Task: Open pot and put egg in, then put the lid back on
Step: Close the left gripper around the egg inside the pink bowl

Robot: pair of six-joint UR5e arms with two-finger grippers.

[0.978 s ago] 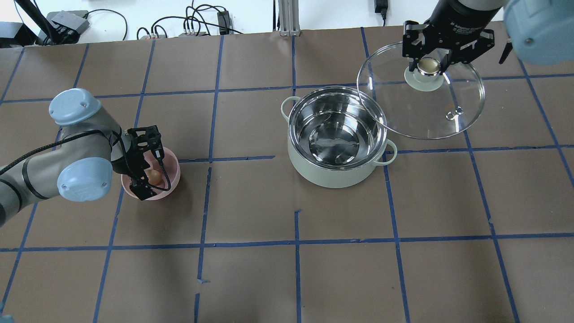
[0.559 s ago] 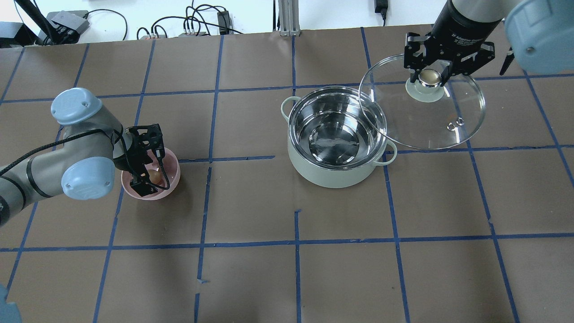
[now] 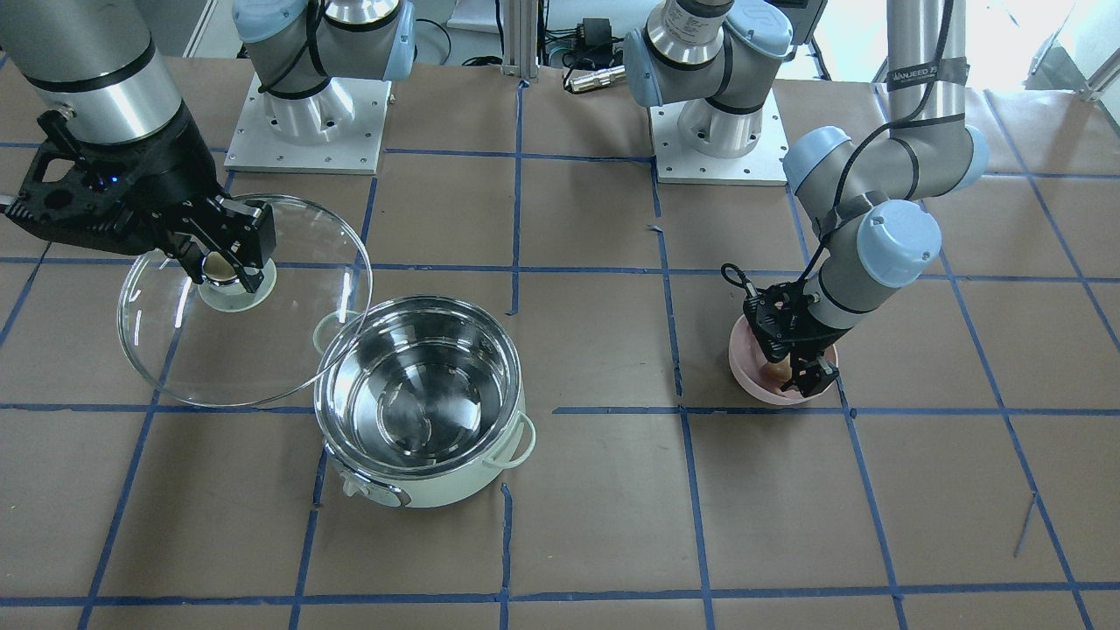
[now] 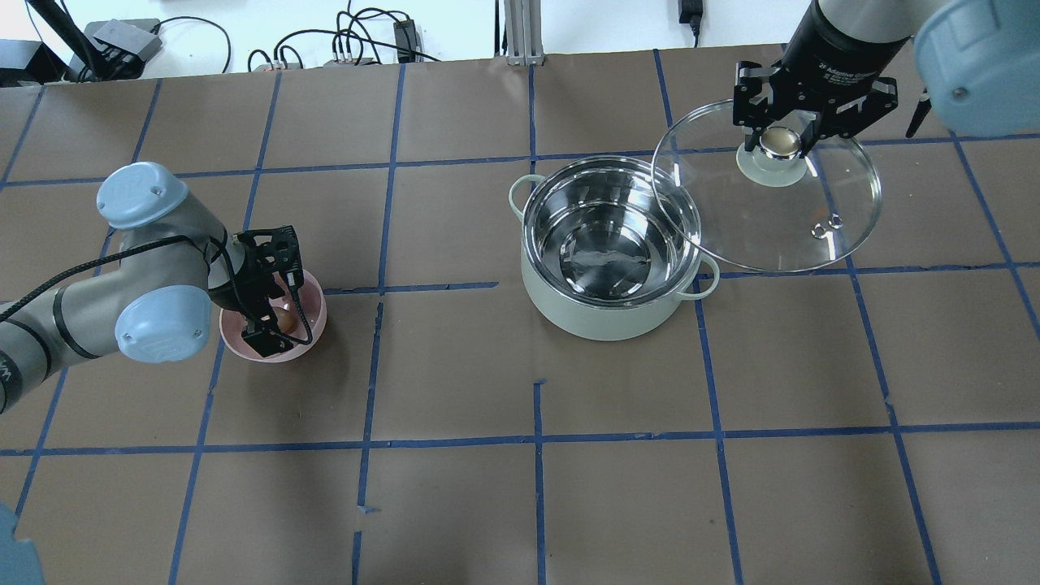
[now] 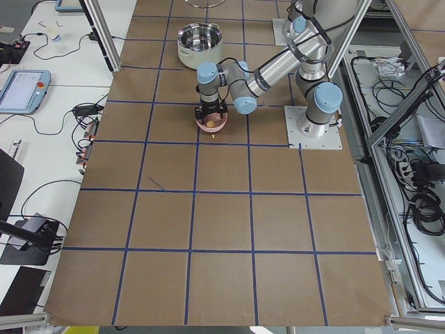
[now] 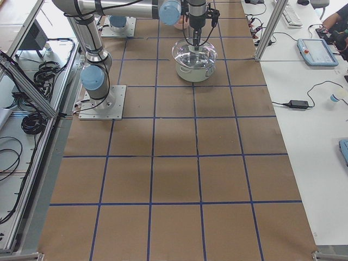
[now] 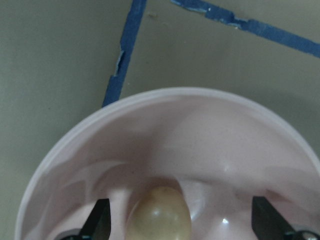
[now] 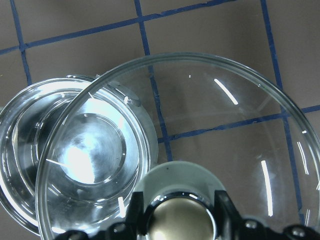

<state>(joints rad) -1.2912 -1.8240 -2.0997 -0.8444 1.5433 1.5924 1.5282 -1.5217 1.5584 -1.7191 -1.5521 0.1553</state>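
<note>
Now my left hand (image 4: 275, 317) is spread with the egg (image 7: 159, 216) inside it; my right hand (image 4: 778, 140) pinches the lid (image 4: 780, 219).

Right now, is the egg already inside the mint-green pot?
No, the egg lies in the pink bowl, and the pot shows only bare steel inside.
</note>
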